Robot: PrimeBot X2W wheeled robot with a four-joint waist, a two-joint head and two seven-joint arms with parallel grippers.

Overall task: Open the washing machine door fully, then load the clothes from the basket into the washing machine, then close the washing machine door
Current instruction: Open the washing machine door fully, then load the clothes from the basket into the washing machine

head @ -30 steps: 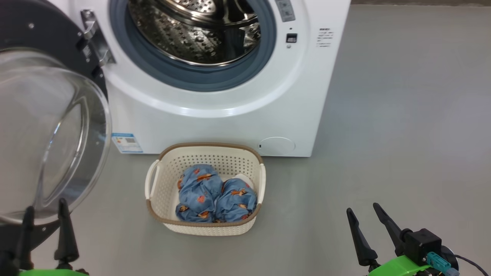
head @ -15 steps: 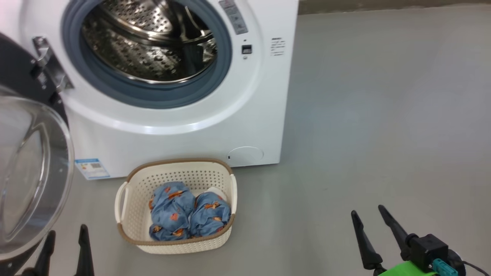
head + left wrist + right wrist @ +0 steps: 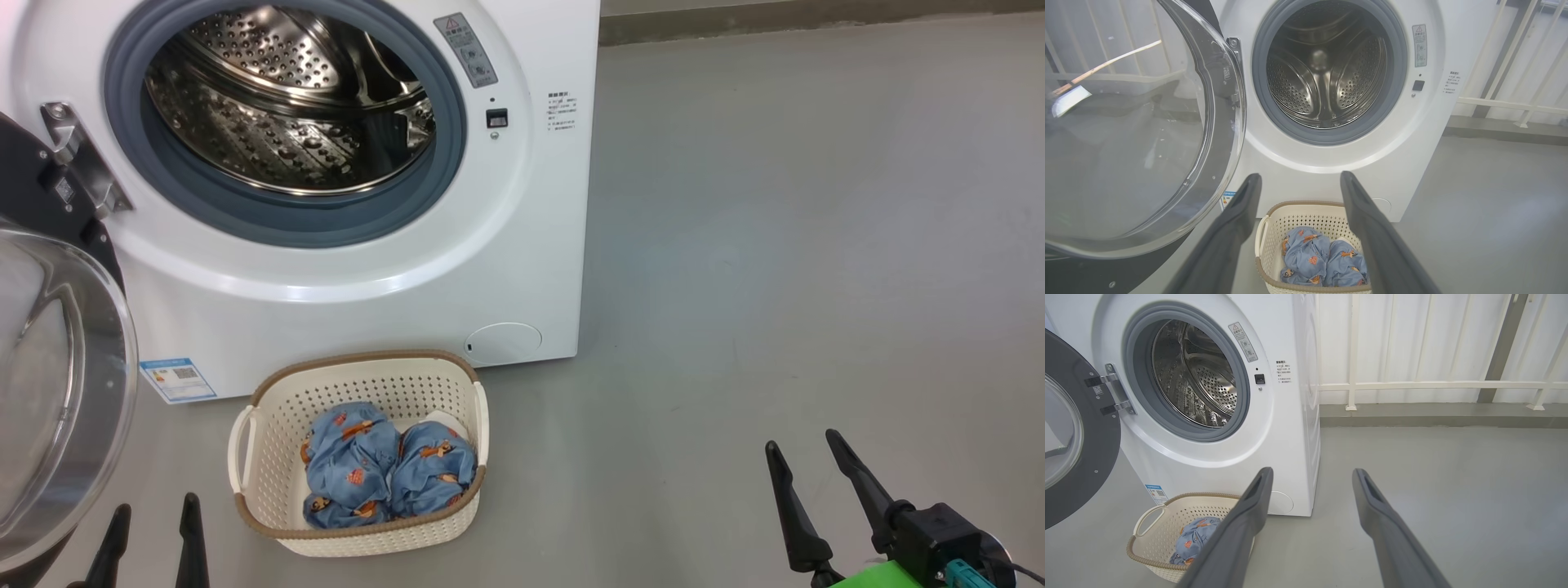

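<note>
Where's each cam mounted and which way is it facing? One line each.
Head view: on the head, facing forward and down at the washing machine and the basket; left gripper lower left, right gripper lower right.
Left wrist view: left wrist, facing the drum, the washing machine door open at left; own fingers show.
Right wrist view: right wrist, facing the machine's right corner and a white railing; own fingers show.
Shared: all see the basket with the clothes.

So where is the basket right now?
In the head view the basket sits on the floor, lower left, just in front of the washing machine, with the open door to its left.
</note>
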